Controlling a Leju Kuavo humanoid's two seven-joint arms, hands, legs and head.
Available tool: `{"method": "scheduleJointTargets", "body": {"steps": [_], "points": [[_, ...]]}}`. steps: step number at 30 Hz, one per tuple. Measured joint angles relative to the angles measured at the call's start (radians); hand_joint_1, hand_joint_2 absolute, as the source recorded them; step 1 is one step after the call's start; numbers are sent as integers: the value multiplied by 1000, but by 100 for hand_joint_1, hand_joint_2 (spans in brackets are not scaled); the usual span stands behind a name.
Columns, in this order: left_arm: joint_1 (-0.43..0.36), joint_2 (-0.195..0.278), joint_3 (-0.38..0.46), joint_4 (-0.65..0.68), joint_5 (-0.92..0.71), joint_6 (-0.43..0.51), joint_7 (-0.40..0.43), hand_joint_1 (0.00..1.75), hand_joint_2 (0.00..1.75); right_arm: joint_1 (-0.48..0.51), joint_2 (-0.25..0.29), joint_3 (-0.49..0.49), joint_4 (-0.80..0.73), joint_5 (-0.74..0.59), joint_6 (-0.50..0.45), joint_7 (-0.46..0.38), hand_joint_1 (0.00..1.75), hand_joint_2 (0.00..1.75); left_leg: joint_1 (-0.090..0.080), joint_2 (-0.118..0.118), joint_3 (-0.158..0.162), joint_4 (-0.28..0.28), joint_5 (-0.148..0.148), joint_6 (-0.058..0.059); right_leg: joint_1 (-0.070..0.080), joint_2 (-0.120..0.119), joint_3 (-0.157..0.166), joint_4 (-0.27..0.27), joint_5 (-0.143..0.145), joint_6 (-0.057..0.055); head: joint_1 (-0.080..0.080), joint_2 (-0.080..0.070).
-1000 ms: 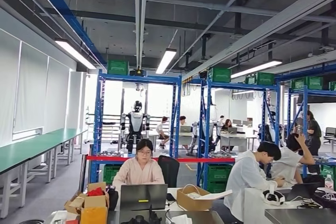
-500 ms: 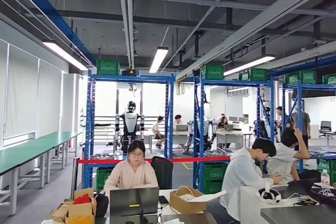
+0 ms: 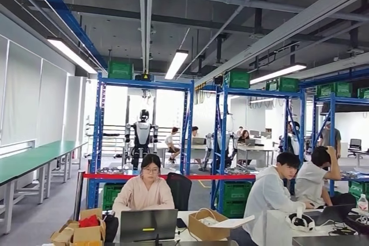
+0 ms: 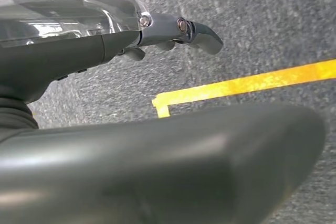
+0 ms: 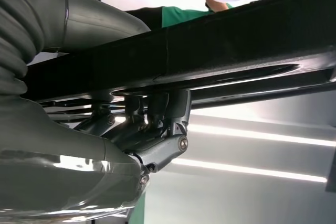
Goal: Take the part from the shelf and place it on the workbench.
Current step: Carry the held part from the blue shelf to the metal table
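Head view: blue shelves [image 3: 143,136] carry green crates [image 3: 237,79]; an open box [image 3: 208,223] sits on the counter [image 3: 278,223]. Left wrist: left hand [image 4: 118,77] over floor, fingers [image 4: 198,30] extended, empty. Right wrist: right hand [image 5: 130,129] fingers curled under a black part [image 5: 238,51].

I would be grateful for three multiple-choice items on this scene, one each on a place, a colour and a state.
1. Where do the green crates stand?
A. on top of the blue shelves
B. on the desk by the laptop
C. on a chair

2. What colour is the line on the floor in the left wrist view?
A. white
B. yellow
C. blue

3. How is the left hand?
A. gripping a crate
B. pinching a cable
C. holding nothing, fingers stretched out

Key: 1 A, the green crates sit on the top level of the blue shelves. 2 B, the line is yellow on the grey floor. 3 C, the left hand has nothing in it.
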Motion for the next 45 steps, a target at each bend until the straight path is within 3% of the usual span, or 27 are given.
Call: {"method": "scheduleJointTargets", "body": {"steps": [2, 3, 4, 6, 8, 11, 13, 14, 16, 18, 19, 21, 23, 26, 31, 32, 34, 35, 36, 38, 39, 41, 42, 44, 45], "points": [[0, 0, 0, 0, 0, 0, 0, 0, 175, 1, -2, 0, 1, 0, 1, 0, 175, 175, -1, 0, 15, 0, -15, 1, -3, -1, -80, 103, -31, 3, 0, 0], [0, 0, 0, 0, 0, 0, 0, 0, 175, 1, -3, -1, 2, 0, 1, 0, 175, 175, -1, 0, 25, 0, -23, 0, -3, -1, -99, 109, -22, 2, 0, 0], [1, 0, 0, 0, 0, 0, 0, 0, 175, 1, -4, -1, 2, 0, 1, 0, 175, 175, -1, -1, 38, 0, -33, -1, -2, -1, -99, 78, 9, -1, 0, 0], [0, -2, 0, 0, 0, 0, 0, 0, 175, 0, -6, -2, 2, 0, 2, 0, 175, 175, 0, -1, 66, -2, -52, -4, 6, -5, -66, -48, 105, -13, 0, 0], [-2, -4, 0, 0, 0, 0, -1, 0, 175, -2, -7, -3, 3, 1, 3, 0, 175, 175, 0, -1, 81, -11, -64, -12, 17, -9, -40, -138, 153, -29, -1, 0], [-3, -5, 0, 0, 0, 0, -2, 0, 175, -3, -8, -5, 3, 2, 5, -1, 175, 175, -1, 1, 99, -20, -66, -26, 19, -8, -19, -174, 152, -46, -1, 0], [-6, -5, 0, 0, -1, 0, -3, 0, 175, -6, -7, -5, 3, 2, 6, -1, 175, 175, -1, 1, 92, 17, -72, -29, 14, -8, 12, -195, 148, -53, -1, 0], [-8, -6, 0, 0, -1, -1, -3, 0, 175, -8, -7, -5, 3, 2, 6, -1, 175, 175, -2, 1, 67, 64, -85, -30, 12, -8, 25, -203, 144, -56, -1, 0], [-8, -5, -1, 0, -1, -1, -3, 0, 175, -9, -6, -4, 4, 3, 8, -1, 175, 175, -3, 1, -11, 180, -127, -35, 12, -7, 40, -206, 132, -61, 0, 0], [-5, -4, -1, 0, -1, -1, -3, 0, 175, -6, -6, -4, 6, 3, 8, -1, 175, 175, -2, 1, -73, 233, -147, -41, 12, -2, 56, -205, 117, -62, 0, 0], [-4, -4, -1, 0, -1, 0, -3, 0, 175, -5, -6, -4, 7, 3, 8, -1, 175, 175, -1, 1, -81, 213, -126, -44, 11, 0, 67, -205, 109, -60, 0, 0], [-3, -4, -1, 0, -1, 0, -4, 0, 175, -5, -7, -3, 8, 3, 9, -1, 175, 175, 3, 0, -62, 106, -30, -48, 10, 2, 92, -202, 87, -53, 0, 0], [-3, -4, -1, 0, -2, 0, -4, 0, 175, -6, -7, -3, 9, 3, 9, -1, 175, 175, 1, 0, -43, 22, 29, -42, 10, 4, 106, -195, 67, -41, -1, 0], [-3, -4, 0, 0, -2, 0, -4, 0, 175, -7, -7, -3, 9, 4, 10, -1, 175, 175, -7, 0, -42, 10, 31, -22, 10, 6, 109, -191, 54, -25, -1, 0], [-3, -4, 0, 0, -2, 0, -4, 0, 175, -7, -7, -3, 9, 3, 9, -1, 175, 175, -6, 0, -37, 8, 28, -16, 9, 6, 112, -189, 49, -19, -1, 0], [-4, -4, 0, 0, -2, 0, -4, 0, 175, -8, -7, -3, 9, 4, 9, -1, 175, 175, -4, 0, -28, 6, 23, -12, 6, 4, 82, -135, 29, -12, -1, 0], [-4, -4, 0, 0, -2, 0, -5, 0, 175, -8, -8, -4, 9, 18, 4, -1, 175, 175, -1, -6, 2, 3, 1, -4, 0, -1, -23, 19, -9, 0, -1, 0], [-4, -4, -1, 0, -2, 0, -5, 0, 175, -9, -8, -4, 9, 28, 0, -1, 175, 175, -1, -11, 18, 2, -13, -3, -2, -2, -70, 70, -7, 4, -1, 0], [-4, -4, -1, 0, -2, 0, -4, 0, 175, -9, -9, -4, 9, 40, -3, -1, 175, 175, -1, -18, 33, 2, -24, -5, -1, 0, -80, 47, 30, 0, -1, 0], [-7, -7, -1, 0, -3, 0, -4, 0, 175, -15, -11, -4, 10, 50, -5, -4, 175, 175, 3, -32, 54, -1, -39, -10, 4, 22, -45, -82, 123, -11, -1, 0], [-9, -9, -1, 1, -3, 0, -4, 0, 175, -19, -13, -4, 11, 52, -5, -6, 175, 175, 7, -41, 60, -6, -43, -15, 7, 34, -33, -124, 144, -19, -1, 0], [-10, -12, -1, 1, -4, 0, -5, 0, 175, -24, -16, -4, 14, 51, -4, -9, 175, 175, 14, -54, 65, -12, -43, -26, 14, 47, -20, -158, 143, -39, -1, 1], [-9, -13, -1, 1, -4, -1, -6, 0, 175, -26, -17, -4, 15, 50, -4, -10, 175, 175, 14, -59, 70, -15, -41, -31, 16, 43, -9, -172, 141, -48, 0, 2], [-7, -14, -1, 1, -5, -2, -10, 0, 175, -31, -16, -3, 16, 49, -3, -12, 175, 175, 10, -45, 73, -3, -48, -35, 13, 31, 23, -199, 141, -55, 1, 2], [-10, -14, -1, 1, -5, -2, -12, 0, 175, -35, -16, -3, 16, 48, -3, -13, 175, 175, 8, -35, 60, 24, -61, -35, 11, 25, 37, -208, 138, -57, 0, 2]]}}
